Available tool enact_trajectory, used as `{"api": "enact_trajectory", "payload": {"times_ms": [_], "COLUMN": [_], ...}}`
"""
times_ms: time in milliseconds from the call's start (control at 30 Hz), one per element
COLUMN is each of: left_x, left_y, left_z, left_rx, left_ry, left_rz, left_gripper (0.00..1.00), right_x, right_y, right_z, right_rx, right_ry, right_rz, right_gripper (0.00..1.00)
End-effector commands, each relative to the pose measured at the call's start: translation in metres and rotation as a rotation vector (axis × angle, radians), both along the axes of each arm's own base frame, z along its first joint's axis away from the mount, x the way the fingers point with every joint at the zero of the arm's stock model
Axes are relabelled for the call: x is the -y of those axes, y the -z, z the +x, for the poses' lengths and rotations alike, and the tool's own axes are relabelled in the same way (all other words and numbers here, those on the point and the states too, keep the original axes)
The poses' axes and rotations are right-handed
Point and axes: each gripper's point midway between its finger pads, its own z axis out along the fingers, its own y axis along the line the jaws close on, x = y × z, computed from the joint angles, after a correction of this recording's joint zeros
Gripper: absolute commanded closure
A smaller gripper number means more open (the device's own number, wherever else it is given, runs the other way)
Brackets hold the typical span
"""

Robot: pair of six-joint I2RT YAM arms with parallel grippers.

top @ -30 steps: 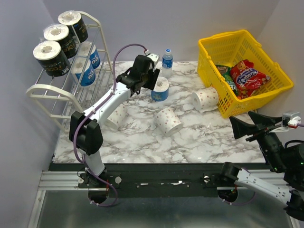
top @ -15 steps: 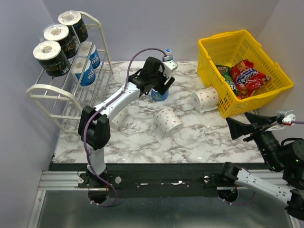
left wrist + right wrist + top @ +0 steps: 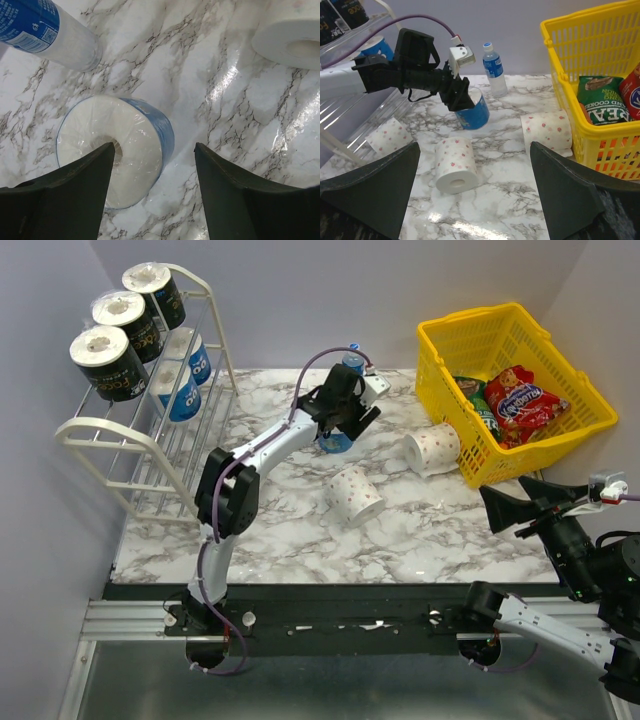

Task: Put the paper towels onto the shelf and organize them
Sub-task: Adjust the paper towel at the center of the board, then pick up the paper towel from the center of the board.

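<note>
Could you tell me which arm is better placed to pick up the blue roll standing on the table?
Left. The left claw hangs open right above the blue roll; the right claw sits open and empty by the near right corner of the table, far away.

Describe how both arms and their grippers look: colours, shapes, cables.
Left arm: white links, black joints, a purple cable looping along it. The left gripper is black, with dark wedge-shaped fingers and a small white block at the wrist. Right arm: the same white and black. The right gripper has wide black wedges and a white connector.
</note>
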Motion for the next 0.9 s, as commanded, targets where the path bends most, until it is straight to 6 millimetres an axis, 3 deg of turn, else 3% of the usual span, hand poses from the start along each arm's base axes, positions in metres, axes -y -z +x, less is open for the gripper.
{"api": "enact_trajectory", "payload": {"times_ms": [0,267,367,467,533,567,600,767,867], "left_x": [-0.005,-0.006,-0.015,-0.022,-0.026,-0.029,-0.029,-0.031,-0.031], "left_y": [0.030,0.051,0.055,0.056,0.039,0.043,0.028,0.005,0.007], "left_z": [0.004,0.014,0.022,0.021,0.024,0.020,0.021,0.022,0.024], "left_rx": [-0.046,-0.054,-0.035,-0.035,0.013,0.011,0.040,0.065,0.063], "left_ry": [-0.027,-0.063,-0.125,-0.166,-0.194,-0.194,-0.195,-0.201,-0.199], "left_rz": [0.080,0.097,0.126,0.140,0.119,0.126,0.105,0.102,0.110], "left_gripper": [0.25,0.29,0.39,0.38,0.28,0.25,0.22,0.21,0.21], "right_x": [0.009,0.007,0.007,0.008,0.007,0.006,0.005,0.002,0.000], "right_y": [0.001,0.001,0.000,0.002,0.002,0.003,0.003,0.003,0.001], "right_z": [0.001,0.004,0.004,0.004,0.004,0.005,0.005,0.006,0.005], "right_rx": [0.004,0.008,0.012,0.011,0.012,0.010,0.011,0.010,0.013], "right_ry": [0.035,0.044,0.046,0.049,0.048,0.045,0.043,0.037,0.029], "right_rz": [-0.004,-0.020,-0.020,-0.024,-0.021,-0.023,-0.021,-0.020,-0.014], "right_gripper": [0.00,0.00,0.00,0.00,0.00,0.00,0.00,0.00,0.00]}}
